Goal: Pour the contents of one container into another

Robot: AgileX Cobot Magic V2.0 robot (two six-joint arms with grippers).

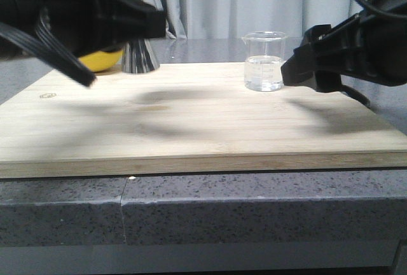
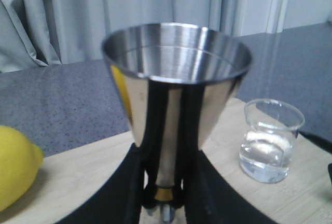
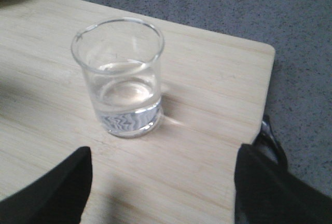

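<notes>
Bamboo board (image 1: pixel 191 122) lies on the grey surface, its near part bare. At its far edge the beaker (image 1: pixel 264 62) stands upright, part filled; right gripper (image 3: pixel 161 182) spread, just short of it, not touching. Left of the beaker, left gripper (image 2: pixel 163 198) pinches the jigger (image 2: pixel 176 79); lemon (image 1: pixel 102 60) beyond. Step: reaching. Next: straddle beaker, close gently.

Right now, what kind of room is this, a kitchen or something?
Probably a pretend kitchen or bar counter set up for testing. A wooden board lies on a speckled grey stone-like countertop, holding a glass beaker of clear liquid and a lemon, with a steel jigger held above it in my left gripper. Grey curtains hang behind.
</notes>
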